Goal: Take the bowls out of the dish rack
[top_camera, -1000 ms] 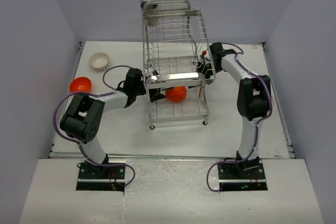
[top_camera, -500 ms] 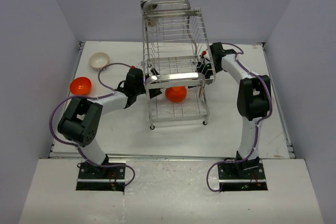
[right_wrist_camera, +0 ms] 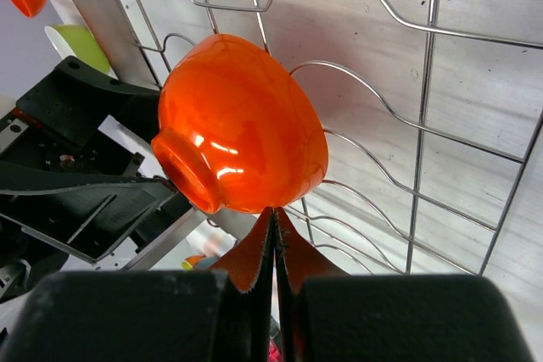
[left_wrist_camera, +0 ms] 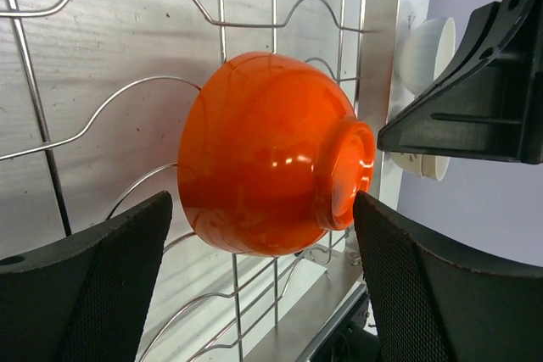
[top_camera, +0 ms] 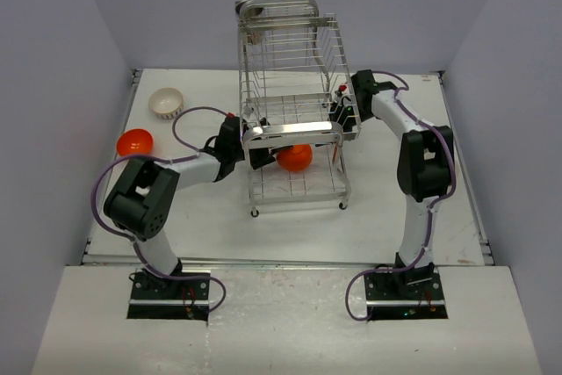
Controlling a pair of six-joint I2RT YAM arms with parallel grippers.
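Observation:
A glossy orange bowl (top_camera: 295, 157) lies on its side on the lower tier of the chrome dish rack (top_camera: 294, 59). My left gripper (top_camera: 260, 157) reaches in from the rack's left side. It is open, with its fingers either side of this bowl (left_wrist_camera: 271, 154) and the pads (left_wrist_camera: 102, 286) a little apart from it. My right gripper (top_camera: 342, 117) is shut at the rack's right side, its tips (right_wrist_camera: 274, 214) just under the same bowl (right_wrist_camera: 242, 125). A second orange bowl (top_camera: 135, 141) and a white ribbed bowl (top_camera: 165, 102) sit on the table at the left.
The rack's wavy wires and flat bar (left_wrist_camera: 377, 40) run close round both grippers. Pale bowls (left_wrist_camera: 424, 52) show beyond that bar in the left wrist view. The left gripper's black body (right_wrist_camera: 93, 175) faces the right wrist camera. Walls enclose the white table (top_camera: 457, 182).
My left arm has shifted a little to the right, bringing its open gripper further in at the rack. The right arm and the bowls have not moved.

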